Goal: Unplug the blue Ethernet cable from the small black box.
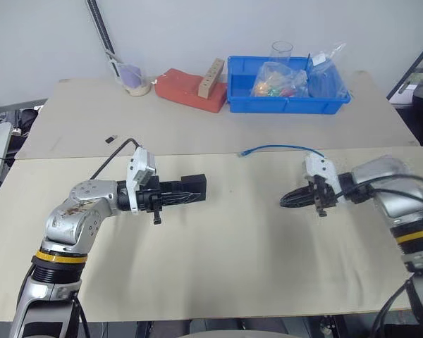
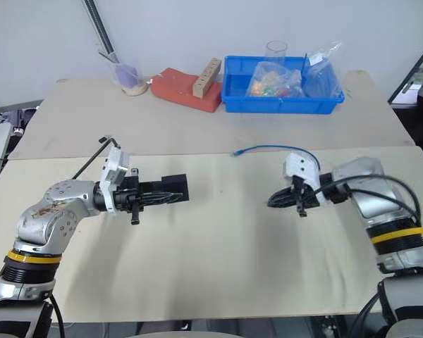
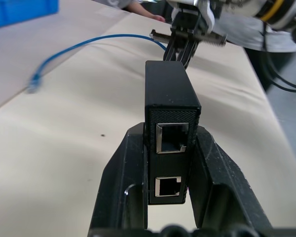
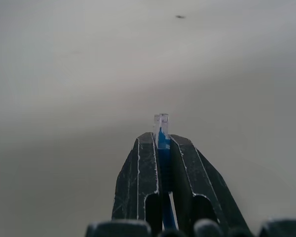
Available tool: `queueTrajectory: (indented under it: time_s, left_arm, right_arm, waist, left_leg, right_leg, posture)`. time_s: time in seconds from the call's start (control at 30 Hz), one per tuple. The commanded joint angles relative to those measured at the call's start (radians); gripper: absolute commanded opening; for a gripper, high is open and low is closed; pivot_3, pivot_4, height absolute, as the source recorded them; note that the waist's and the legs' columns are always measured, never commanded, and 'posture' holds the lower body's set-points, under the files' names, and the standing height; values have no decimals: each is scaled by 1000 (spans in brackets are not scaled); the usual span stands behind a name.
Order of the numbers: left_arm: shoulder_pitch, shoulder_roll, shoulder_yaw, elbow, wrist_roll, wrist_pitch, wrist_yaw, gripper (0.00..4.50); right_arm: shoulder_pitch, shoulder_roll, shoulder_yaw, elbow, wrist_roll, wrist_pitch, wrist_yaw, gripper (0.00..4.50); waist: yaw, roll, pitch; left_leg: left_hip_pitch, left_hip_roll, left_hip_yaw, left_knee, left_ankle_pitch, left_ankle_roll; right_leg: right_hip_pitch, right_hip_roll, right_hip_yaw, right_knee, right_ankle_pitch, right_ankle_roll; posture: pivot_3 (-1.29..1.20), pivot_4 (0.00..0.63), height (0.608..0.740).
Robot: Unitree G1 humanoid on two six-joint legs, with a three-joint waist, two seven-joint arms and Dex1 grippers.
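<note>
My left gripper [image 1: 196, 193] is shut on the small black box [image 1: 194, 182] and holds it just above the table, left of centre. In the left wrist view the box [image 3: 170, 98] sits upright between the fingers [image 3: 126, 168], and both of its ports stand empty. To the right, my right gripper [image 1: 285, 202] is shut on one clear plug [image 4: 161, 122] of the blue Ethernet cable [image 1: 282, 148], apart from the box. The cable arcs back over the table, and its other plug [image 1: 244, 153] lies loose near the seam.
Along the back stand a blue bin [image 1: 289, 104] of bagged items, a red pad [image 1: 187, 90] with a wooden block [image 1: 210, 77], and a cup [image 1: 135, 81]. A tiny black-and-silver object [image 1: 111, 138] lies at back left. A seam [image 1: 218, 156] joins the two tables.
</note>
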Motion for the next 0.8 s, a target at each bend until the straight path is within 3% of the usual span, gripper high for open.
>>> queueTrajectory:
  time_s: [0.03,0.27,0.33,0.53,0.8]
  left_arm:
    - [-1,-26,17,45,64,-122,43,568]
    - [-25,-105,41,187,145,-268,159,568]
    - [-30,-154,52,248,181,-335,236,568]
    - [-71,-273,51,487,293,-557,381,568]
    - [-159,-335,46,740,353,-717,436,568]
  right_arm:
    - [2,10,-41,15,-19,-85,-39,1236]
    - [14,6,-93,-100,61,-6,-8,3800]
    - [19,35,-149,-249,161,156,-66,4404]
    - [21,191,-235,-517,319,477,-334,4463]
    - [54,203,-193,-611,291,501,-428,4463]
  waist:
    - [3,0,0]
    - [19,0,0]
    - [22,0,0]
    - [29,0,0]
    - [39,0,0]
  left_leg:
    - [0,-1,0,0,0,0]
    - [-1,-1,0,1,0,0]
    - [0,-1,0,1,0,0]
    - [-1,-1,-1,1,0,0]
    - [-3,-3,-1,2,0,0]
  right_leg:
    - [0,-1,0,0,0,0]
    - [0,-1,0,0,0,0]
    - [0,-1,0,0,0,0]
    - [0,-1,0,1,0,0]
    - [-1,-2,-1,0,0,0]
  posture:
    - [0,150,740]
    - [0,150,740]
    - [0,150,740]
    - [0,150,740]
    - [0,150,740]
